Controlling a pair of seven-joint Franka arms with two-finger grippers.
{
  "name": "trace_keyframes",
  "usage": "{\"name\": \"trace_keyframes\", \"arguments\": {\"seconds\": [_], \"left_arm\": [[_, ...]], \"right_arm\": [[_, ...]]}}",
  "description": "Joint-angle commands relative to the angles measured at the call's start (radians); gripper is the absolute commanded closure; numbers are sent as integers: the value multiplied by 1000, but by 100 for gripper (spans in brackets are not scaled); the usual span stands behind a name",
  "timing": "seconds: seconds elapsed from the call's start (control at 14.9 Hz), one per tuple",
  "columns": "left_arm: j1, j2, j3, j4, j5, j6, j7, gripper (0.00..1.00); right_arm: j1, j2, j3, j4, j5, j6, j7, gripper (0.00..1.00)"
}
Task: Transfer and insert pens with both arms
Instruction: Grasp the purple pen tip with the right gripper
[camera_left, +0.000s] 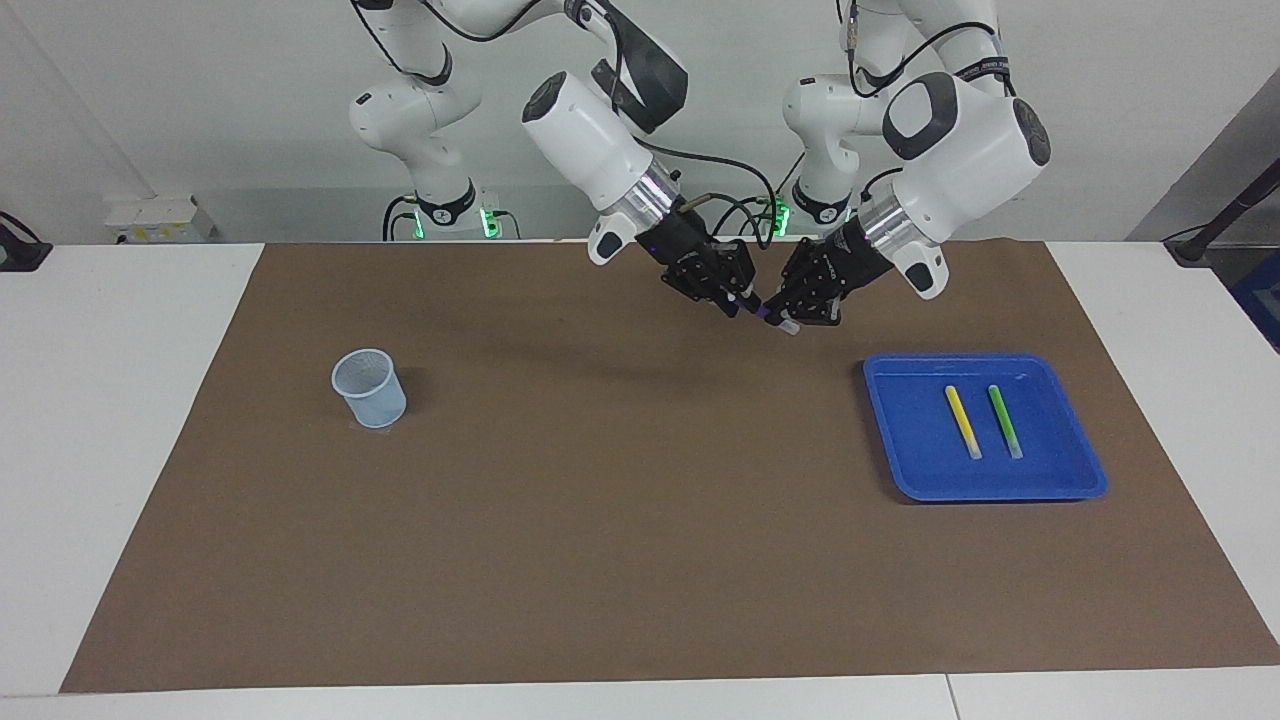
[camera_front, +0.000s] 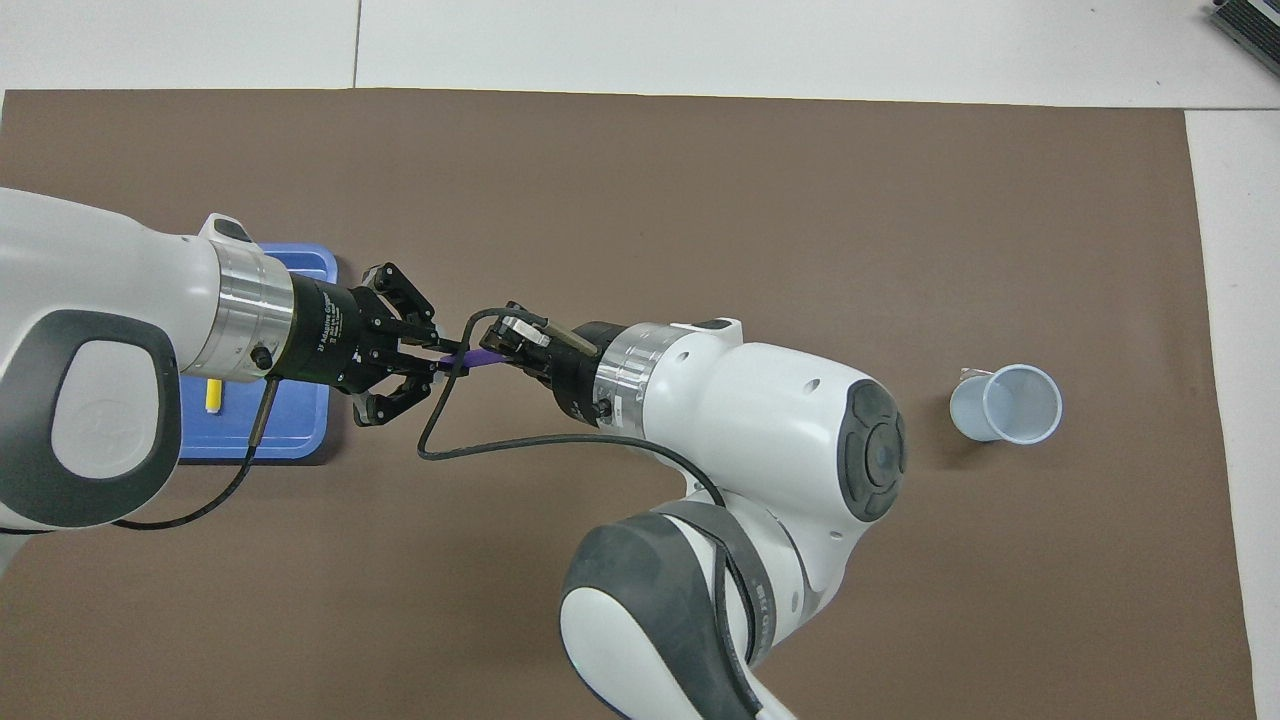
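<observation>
Both claws are meeting in the air over the brown mat on the counter, near the blue tray. The left claw is gripping the purple pen; the right claw is clenching its other end. The yellow pen and green pen are lying side by side in the tray. A pale cup is standing empty toward the right arm's end, nothing blocking it.

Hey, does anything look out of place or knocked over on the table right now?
Nothing stands out. The cup stands upright, the yellow pen and green pen lie side by side in the blue tray, and the purple pen is held in the air between the left gripper and right gripper.
</observation>
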Motion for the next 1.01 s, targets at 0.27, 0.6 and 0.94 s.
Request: {"name": "trace_keyframes", "arguments": {"seconds": [0.27, 0.6, 0.94], "left_arm": [[-12, -32, 10, -25, -13, -12, 2, 100], [-16, -37, 10, -27, -10, -6, 15, 50], [-12, -64, 12, -39, -10, 0, 24, 45]], "right_arm": [[-8, 11, 6, 5, 8, 15, -19, 100], [-11, 10, 6, 5, 6, 10, -25, 100], [-52, 5, 3, 0, 5, -66, -139, 100]]}}
